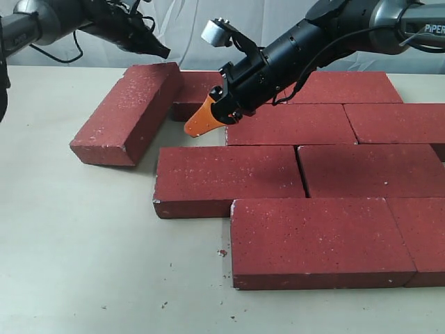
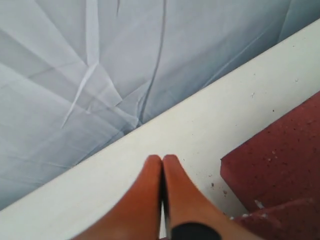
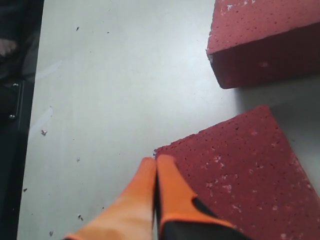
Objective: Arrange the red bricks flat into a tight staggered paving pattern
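Note:
Several dark red speckled bricks lie flat in staggered rows: two at the front (image 1: 320, 240), two in the middle row (image 1: 226, 177) (image 1: 372, 170), more behind (image 1: 292, 124) (image 1: 351, 87). A loose brick (image 1: 128, 111) lies slanted at the left, apart from the rows. A small part of another brick (image 1: 197, 90) shows behind it. My right gripper (image 1: 191, 129), orange-fingered and shut on nothing, hangs over the gap beside the second-row brick (image 3: 240, 175), with the slanted brick (image 3: 265, 40) beyond. My left gripper (image 2: 162, 159) is shut and empty above the table's back edge, near a brick corner (image 2: 280, 155).
The table (image 1: 83, 264) is pale, with small red crumbs (image 1: 221, 252) near the front bricks. A wrinkled grey cloth (image 2: 100, 65) hangs behind the table's back edge. In the right wrist view a dark strip (image 3: 15, 100) runs along the table's side.

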Controlling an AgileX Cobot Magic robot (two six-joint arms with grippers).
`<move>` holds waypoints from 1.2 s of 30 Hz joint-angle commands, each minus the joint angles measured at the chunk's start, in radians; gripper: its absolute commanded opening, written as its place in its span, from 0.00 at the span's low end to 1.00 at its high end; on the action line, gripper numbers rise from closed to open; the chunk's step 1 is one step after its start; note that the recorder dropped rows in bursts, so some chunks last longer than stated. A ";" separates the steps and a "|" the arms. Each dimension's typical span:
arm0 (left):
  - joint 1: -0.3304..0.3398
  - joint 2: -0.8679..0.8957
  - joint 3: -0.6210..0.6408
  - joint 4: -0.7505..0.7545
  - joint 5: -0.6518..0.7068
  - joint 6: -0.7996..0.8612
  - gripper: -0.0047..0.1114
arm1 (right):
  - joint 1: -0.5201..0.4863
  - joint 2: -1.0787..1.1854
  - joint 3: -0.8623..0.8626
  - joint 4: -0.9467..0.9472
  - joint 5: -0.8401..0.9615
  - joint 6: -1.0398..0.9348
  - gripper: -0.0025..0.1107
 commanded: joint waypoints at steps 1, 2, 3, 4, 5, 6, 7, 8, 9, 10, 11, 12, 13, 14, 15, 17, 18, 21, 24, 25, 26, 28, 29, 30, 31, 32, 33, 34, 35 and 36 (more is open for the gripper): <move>-0.011 0.015 -0.015 -0.005 0.033 -0.009 0.04 | -0.001 -0.011 0.006 0.010 -0.004 -0.008 0.02; -0.011 0.015 -0.015 -0.001 0.049 -0.009 0.04 | -0.001 -0.011 0.006 0.010 -0.006 -0.008 0.02; -0.011 0.015 -0.015 0.007 0.066 -0.009 0.04 | -0.001 -0.011 0.006 0.010 -0.010 -0.008 0.02; -0.011 0.015 -0.015 0.021 0.082 -0.009 0.04 | -0.001 -0.011 0.006 0.010 -0.016 -0.008 0.02; -0.011 0.015 -0.015 0.045 0.103 -0.009 0.04 | -0.001 -0.011 0.006 0.010 -0.021 -0.008 0.02; -0.011 0.015 -0.015 0.074 0.125 -0.009 0.04 | -0.001 -0.011 0.006 0.010 -0.027 -0.008 0.02; -0.011 0.013 -0.015 0.107 0.143 -0.009 0.04 | -0.001 -0.011 0.006 0.010 -0.027 -0.008 0.02; -0.011 0.008 -0.015 0.136 0.167 -0.009 0.04 | -0.001 -0.011 0.006 0.010 -0.027 -0.008 0.02; -0.011 0.007 -0.015 0.159 0.189 -0.009 0.04 | -0.001 -0.011 0.006 0.010 -0.027 -0.008 0.02; -0.011 0.001 -0.015 0.174 0.210 -0.009 0.04 | -0.001 -0.011 0.006 0.010 -0.027 -0.008 0.02; -0.011 -0.006 -0.015 0.191 0.229 -0.009 0.04 | -0.001 -0.011 0.006 0.010 -0.027 -0.008 0.02; -0.009 -0.026 -0.016 0.217 0.264 -0.009 0.04 | -0.001 -0.011 0.006 0.010 -0.027 -0.008 0.02; -0.009 -0.041 -0.016 0.231 0.294 -0.009 0.04 | -0.001 -0.011 0.006 0.010 -0.027 -0.008 0.02; -0.009 -0.068 -0.016 0.245 0.343 -0.009 0.04 | -0.001 -0.011 0.006 0.006 -0.027 -0.008 0.02; -0.009 -0.088 -0.016 0.245 0.399 -0.009 0.04 | -0.001 -0.011 0.006 0.006 -0.027 -0.008 0.02; -0.009 -0.109 -0.016 0.269 0.513 -0.006 0.04 | -0.001 -0.011 0.006 0.004 -0.027 -0.008 0.02; -0.009 -0.117 -0.016 0.297 0.554 -0.002 0.04 | -0.001 -0.011 0.006 0.004 -0.027 -0.008 0.02; -0.009 -0.122 -0.016 0.328 0.567 -0.054 0.04 | -0.001 -0.011 0.006 0.004 -0.029 -0.008 0.02; -0.014 -0.120 -0.016 0.019 0.514 0.082 0.04 | -0.001 -0.010 0.006 0.004 -0.046 -0.008 0.02; -0.022 -0.120 -0.016 -0.129 0.518 0.210 0.04 | -0.001 -0.005 0.006 0.004 -0.047 -0.008 0.02; -0.025 -0.120 -0.016 -0.175 0.520 0.250 0.04 | -0.001 -0.003 0.006 0.004 -0.047 -0.008 0.02; -0.041 -0.111 -0.016 -0.193 0.493 0.279 0.04 | -0.001 0.004 0.006 0.004 -0.054 -0.008 0.02; -0.048 -0.104 -0.016 -0.178 0.479 0.279 0.04 | -0.001 0.004 0.006 0.004 -0.064 -0.008 0.02; -0.053 -0.078 -0.016 -0.162 0.458 0.279 0.04 | -0.001 0.004 0.006 0.004 -0.080 -0.008 0.02; -0.055 -0.063 -0.016 -0.160 0.446 0.279 0.04 | -0.001 0.004 0.006 0.004 -0.086 -0.008 0.02; -0.055 -0.050 -0.016 -0.152 0.429 0.279 0.04 | -0.001 0.004 0.006 0.004 -0.087 -0.008 0.02; -0.055 -0.036 -0.016 -0.110 0.391 0.275 0.04 | -0.001 0.004 0.006 0.004 -0.087 -0.008 0.02; -0.055 -0.031 -0.016 -0.076 0.371 0.263 0.04 | -0.001 0.004 0.006 0.004 -0.083 -0.008 0.02; -0.055 -0.026 -0.016 -0.028 0.354 0.242 0.04 | -0.001 0.004 0.006 0.004 -0.083 -0.008 0.02; -0.055 -0.024 -0.016 0.019 0.342 0.218 0.04 | -0.001 0.004 0.006 0.004 -0.083 -0.008 0.02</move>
